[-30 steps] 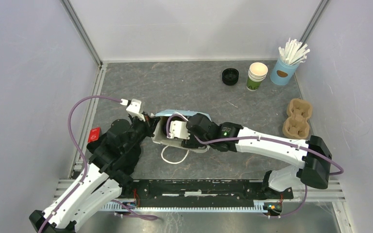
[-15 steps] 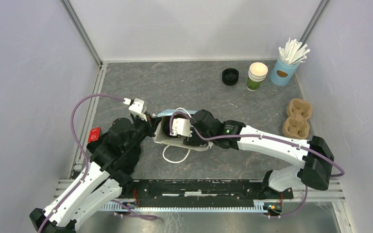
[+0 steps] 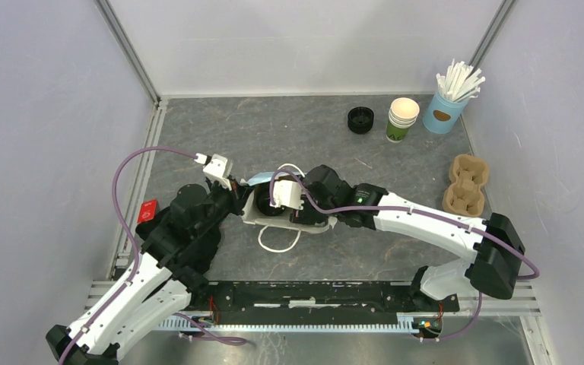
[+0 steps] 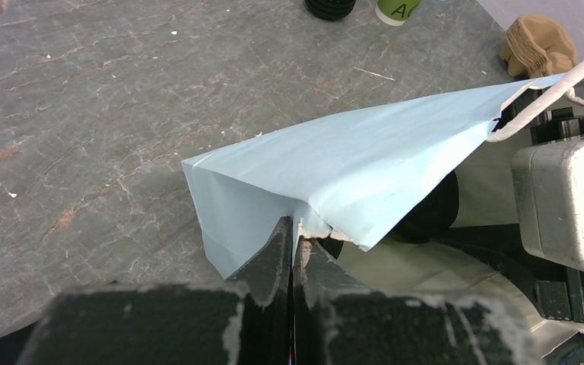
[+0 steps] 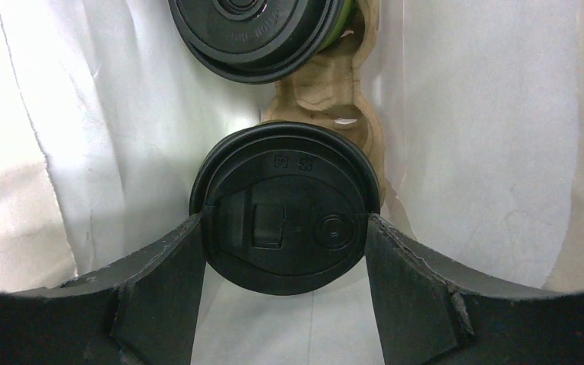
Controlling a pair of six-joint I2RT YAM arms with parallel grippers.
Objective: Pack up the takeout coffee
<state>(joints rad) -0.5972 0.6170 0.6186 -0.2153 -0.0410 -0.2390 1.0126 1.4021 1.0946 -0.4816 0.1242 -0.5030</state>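
Between the fingers of the right gripper, set fairly wide, sits a small paper cup with a round black plastic lid, and both fingers touch the lid's rim. Just beyond it, a second black-lidded cup with a green edge shares the same moulded brown cardboard carrier. Both are inside the pale blue paper bag on the grey table. The left gripper is pinched fully closed on the bag's mouth edge.

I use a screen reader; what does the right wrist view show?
The right gripper has its jaws clasped on the black-lidded near cup, seated in a brown pulp carrier inside a paper bag. A second lidded cup, green-sided, sits beyond it.
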